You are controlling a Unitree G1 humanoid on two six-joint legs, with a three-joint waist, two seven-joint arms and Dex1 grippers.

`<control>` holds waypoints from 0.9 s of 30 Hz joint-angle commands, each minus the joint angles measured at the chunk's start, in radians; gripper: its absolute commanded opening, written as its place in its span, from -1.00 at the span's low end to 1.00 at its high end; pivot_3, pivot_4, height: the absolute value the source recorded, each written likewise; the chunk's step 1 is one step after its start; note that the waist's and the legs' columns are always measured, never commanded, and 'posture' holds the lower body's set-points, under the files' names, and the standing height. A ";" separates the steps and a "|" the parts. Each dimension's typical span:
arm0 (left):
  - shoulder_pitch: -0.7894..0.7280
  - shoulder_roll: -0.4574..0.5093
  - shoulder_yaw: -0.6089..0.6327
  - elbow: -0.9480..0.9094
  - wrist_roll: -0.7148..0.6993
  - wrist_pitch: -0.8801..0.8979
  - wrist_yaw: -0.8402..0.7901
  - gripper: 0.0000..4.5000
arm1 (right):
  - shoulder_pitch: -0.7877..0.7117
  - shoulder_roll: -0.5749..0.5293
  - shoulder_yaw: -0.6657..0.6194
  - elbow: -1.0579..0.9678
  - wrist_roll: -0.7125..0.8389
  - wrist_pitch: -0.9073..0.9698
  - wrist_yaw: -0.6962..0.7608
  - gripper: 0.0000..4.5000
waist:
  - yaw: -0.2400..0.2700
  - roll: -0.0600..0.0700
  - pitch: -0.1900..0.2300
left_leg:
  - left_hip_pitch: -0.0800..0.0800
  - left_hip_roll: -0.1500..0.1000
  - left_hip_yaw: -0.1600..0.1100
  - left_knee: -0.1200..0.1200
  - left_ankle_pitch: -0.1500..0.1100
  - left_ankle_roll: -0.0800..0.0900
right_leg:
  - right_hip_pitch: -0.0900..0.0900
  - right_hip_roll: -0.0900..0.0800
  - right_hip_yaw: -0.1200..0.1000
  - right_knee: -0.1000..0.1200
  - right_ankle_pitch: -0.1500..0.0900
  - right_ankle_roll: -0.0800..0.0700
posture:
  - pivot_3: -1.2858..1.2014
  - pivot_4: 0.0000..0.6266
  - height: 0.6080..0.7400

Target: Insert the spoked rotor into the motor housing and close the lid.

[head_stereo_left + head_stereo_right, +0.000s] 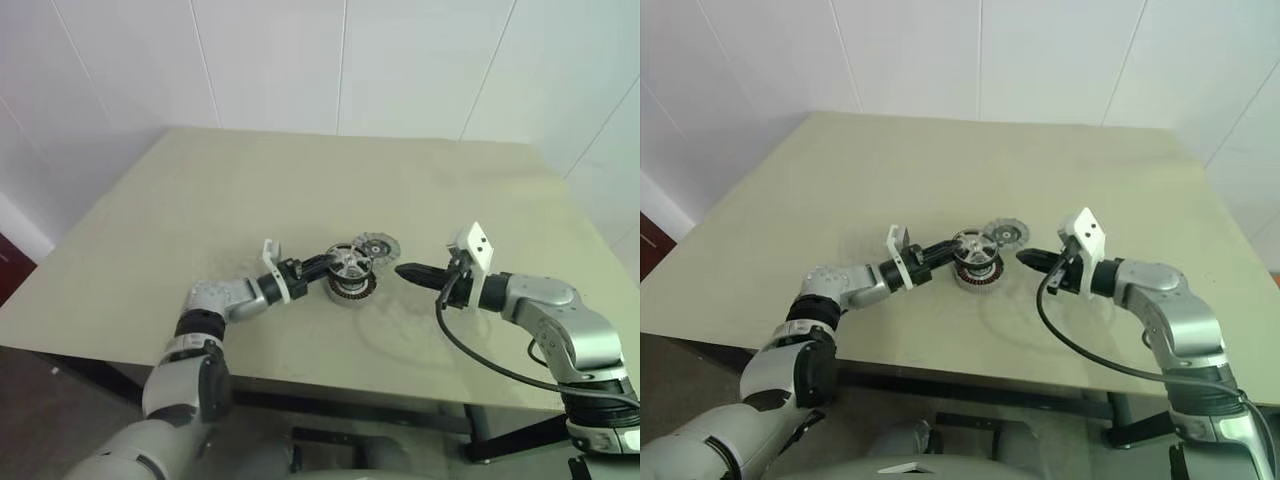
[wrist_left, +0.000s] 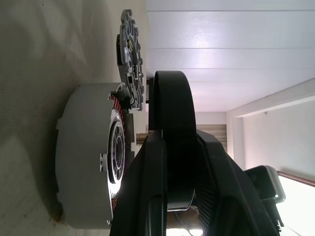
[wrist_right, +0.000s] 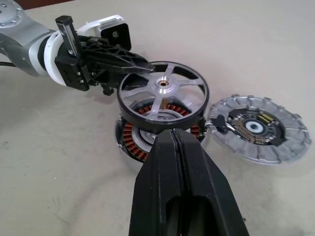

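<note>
Closed and empty, right gripper waits near the motor housing, over which left gripper clamps the spoked rotor by its rim for seating, lid lying just beside.

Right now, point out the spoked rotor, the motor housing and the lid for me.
spoked rotor [image 3: 163,87], right wrist view, on its shiny centre hub.
motor housing [image 3: 134,143], right wrist view, on the copper windings.
lid [image 3: 256,129], right wrist view, on its centre.
</note>
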 commanded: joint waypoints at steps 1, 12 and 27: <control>-0.030 -0.002 -0.016 0.036 0.044 0.016 -0.044 -0.80 | 0.001 -0.001 -0.026 -0.044 0.019 -0.004 -0.014 -1.00 | 0.000 0.000 0.000 | 0.000 0.000 0.000 0.000 0.000 0.000 | 0.000 0.000 0.000 0.000 0.000 0.000 | 0.03 -1.00 1.00; -0.019 -0.030 -0.013 0.060 0.115 0.017 -0.081 -0.80 | 0.006 -0.001 -0.028 -0.062 0.037 0.007 -0.032 -1.00 | 0.001 0.002 -0.002 | 0.000 0.000 0.000 0.000 0.000 0.000 | 0.000 0.000 0.000 0.000 0.002 0.003 | 0.03 -1.00 1.00; -0.037 -0.076 -0.025 0.103 0.199 -0.034 -0.089 -0.80 | 0.018 0.002 -0.021 -0.071 0.044 0.008 -0.048 -1.00 | 0.027 0.005 -0.003 | 0.001 0.000 0.000 0.001 0.000 0.000 | 0.001 0.000 0.000 -0.001 0.003 0.004 | 0.03 -1.00 1.00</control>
